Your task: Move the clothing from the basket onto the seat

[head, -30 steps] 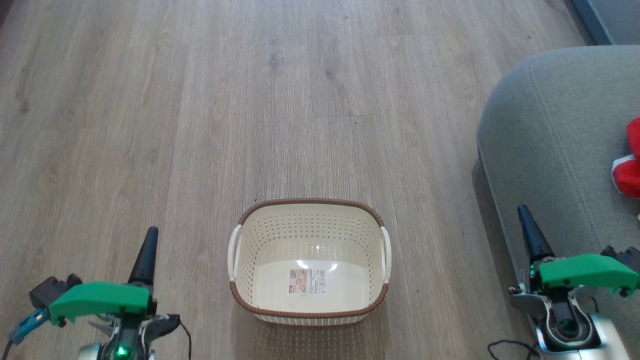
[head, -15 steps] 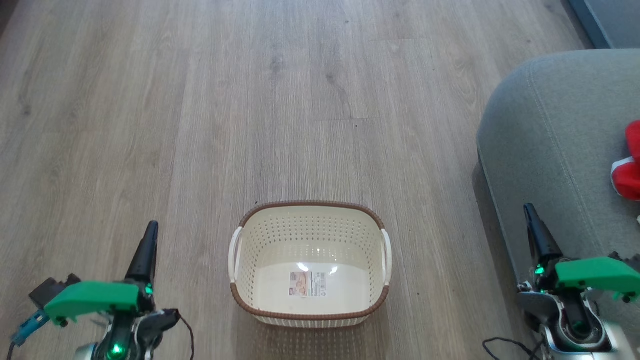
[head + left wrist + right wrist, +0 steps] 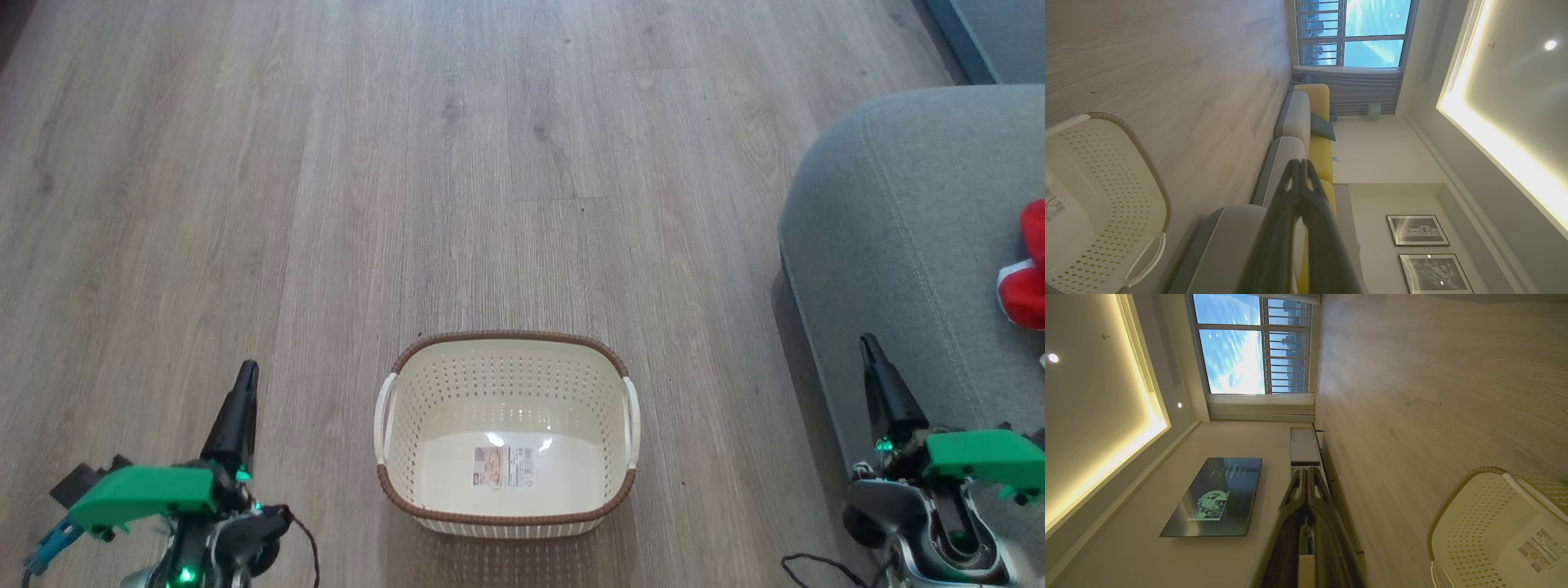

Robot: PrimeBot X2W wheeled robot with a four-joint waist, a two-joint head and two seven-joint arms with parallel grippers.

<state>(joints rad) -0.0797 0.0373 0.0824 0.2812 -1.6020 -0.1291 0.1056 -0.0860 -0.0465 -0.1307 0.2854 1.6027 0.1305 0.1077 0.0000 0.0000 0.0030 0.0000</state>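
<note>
I see the basket (image 3: 506,336) empty on the floor (image 3: 408,163); the red clothing (image 3: 1030,282) lies on the seat (image 3: 882,229). My left fingers (image 3: 243,385) and right fingers (image 3: 875,369) are clenched on nothing. The job looks done.

The cream basket (image 3: 506,384) stands upright on the floor (image 3: 408,163), its labelled bottom showing. Red clothing (image 3: 1030,282), seemingly bunched, lies on the grey seat (image 3: 890,245) beside it.

The basket (image 3: 506,384) is cream and perforated, with a brown woven-look rim and white handles; the floor (image 3: 245,163) shows grey-brown wood grain; the seat (image 3: 882,245) is grey, the clothing (image 3: 1030,296) bright red edged white.
</note>
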